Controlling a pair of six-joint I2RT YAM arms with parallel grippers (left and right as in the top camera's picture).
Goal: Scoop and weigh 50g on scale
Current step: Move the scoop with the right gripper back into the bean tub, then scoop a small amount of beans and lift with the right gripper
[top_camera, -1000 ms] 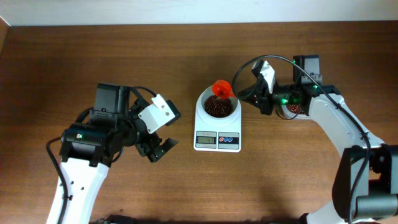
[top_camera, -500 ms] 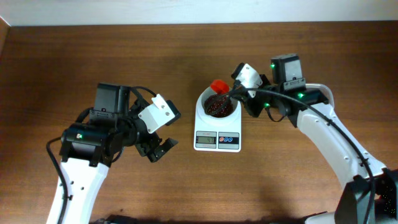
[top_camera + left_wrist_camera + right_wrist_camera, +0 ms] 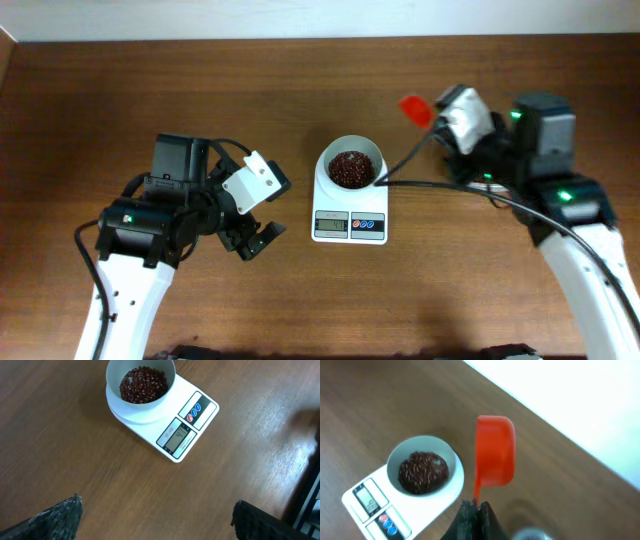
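Scale (image 3: pixel 349 205) sits mid-table (image 3: pixel 300 70), display side toward the robot, w/ the white bowl (image 3: pixel 351 166) on top holding a heap of dark red beans (image 3: pixel 350 169). Red scoop (image 3: pixel 415 108) is to the robot's right of the bowl and farther toward the back edge of the table, apart from it, not over the rim; in the R wrist view the scoop cup (image 3: pixel 495 450) shows just right of the bowl, no contact. Right gripper (image 3: pixel 475 510) is pinched tight on the scoop's thin handle, jaws narrow. Can't tell if any beans are in the scoop. Left gripper (image 3: pixel 258 240) hangs left of the scale, near it, jaws spread wide, holding nothing; its two dark fingertips (image 3: pixel 60 515) frame the bottom of the L wrist view w/ the scale above them. Vs 0.5 s ago: the scoop was at the bowl's far rim above the beans, now it's pulled off to the right and the R arm has swung right w/ it; vs 1 s ago same, the scoop was over the bowl. L arm, scale and bowl haven't shifted. Writing: grey LCD (image 3: pixel 177 437) shows digits, too small to read for sure; red button (image 3: pixel 190 416) and two blue buttons (image 3: pixel 196 408) beside it, marks on them unreadable. No brand legible.
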